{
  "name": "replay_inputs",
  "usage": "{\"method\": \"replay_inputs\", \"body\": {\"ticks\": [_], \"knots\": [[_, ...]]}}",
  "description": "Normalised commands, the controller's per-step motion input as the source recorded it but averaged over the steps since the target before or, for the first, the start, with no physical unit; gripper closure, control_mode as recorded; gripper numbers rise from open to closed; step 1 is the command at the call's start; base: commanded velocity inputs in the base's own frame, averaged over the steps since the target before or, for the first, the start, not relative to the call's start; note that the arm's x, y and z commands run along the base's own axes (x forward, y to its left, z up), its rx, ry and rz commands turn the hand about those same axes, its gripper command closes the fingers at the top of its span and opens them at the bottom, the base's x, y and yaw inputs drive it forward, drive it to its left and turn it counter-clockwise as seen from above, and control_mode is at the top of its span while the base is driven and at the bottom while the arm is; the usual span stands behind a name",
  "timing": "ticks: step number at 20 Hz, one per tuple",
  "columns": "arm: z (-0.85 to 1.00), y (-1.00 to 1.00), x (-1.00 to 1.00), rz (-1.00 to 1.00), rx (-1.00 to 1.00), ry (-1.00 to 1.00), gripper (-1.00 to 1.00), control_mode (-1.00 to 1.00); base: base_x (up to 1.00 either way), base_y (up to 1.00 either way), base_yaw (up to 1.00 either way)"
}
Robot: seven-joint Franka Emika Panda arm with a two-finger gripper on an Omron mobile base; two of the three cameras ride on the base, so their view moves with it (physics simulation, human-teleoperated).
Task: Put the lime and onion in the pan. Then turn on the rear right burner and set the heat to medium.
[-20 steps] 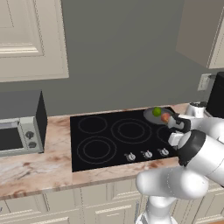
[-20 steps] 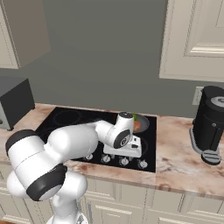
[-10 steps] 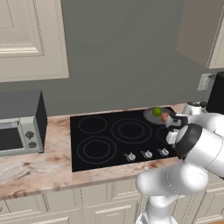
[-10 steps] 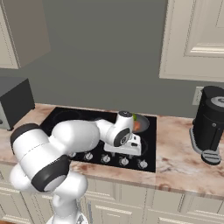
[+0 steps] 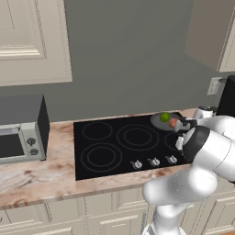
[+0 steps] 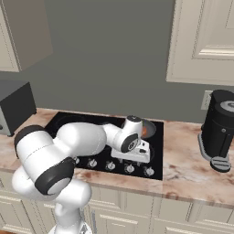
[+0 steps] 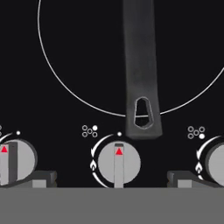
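The grey pan (image 5: 158,122) sits on the rear right burner with the lime (image 5: 164,118) and the onion (image 5: 173,123) inside it. From the right base view, the onion (image 6: 145,132) peeks out behind my wrist in the pan (image 6: 153,129). The pan's handle (image 7: 140,83) runs toward the knob row and ends just above the middle knob (image 7: 119,162). My gripper (image 7: 114,179) is open and points down at that knob, one fingertip (image 7: 43,177) on each side of it, not touching. My hand (image 6: 132,153) hovers low over the cooktop's front edge.
More knobs (image 7: 13,161) (image 7: 217,162) flank the middle one; several line the cooktop's front (image 6: 110,165). A black coffee machine (image 6: 220,130) stands on the counter to the right, a microwave (image 5: 20,131) to the left. Wall cabinets hang above.
My elbow has shifted slightly while the hand stays over the knob row. The jaws stay open; lime and onion rest unmoved in the pan.
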Motion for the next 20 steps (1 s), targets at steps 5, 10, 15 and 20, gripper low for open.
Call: {"method": "replay_inputs", "body": {"ticks": [5, 10, 15, 20], "knots": [[-0.18, 0.00, 0.00, 0.00, 0.00, 0.00, -1.00, -1.00, 0.00, 0.00, 0.00], [-0.21, 0.00, 0.00, 0.00, 0.00, 0.00, -1.00, -1.00, 0.00, 0.00, 0.00], [-0.14, 0.00, 0.00, 0.00, 0.00, 0.00, -1.00, -1.00, 0.00, 0.00, 0.00], [-0.07, 0.00, 0.00, 0.00, 0.00, -0.01, -1.00, -1.00, 0.00, 0.00, 0.00]]}}
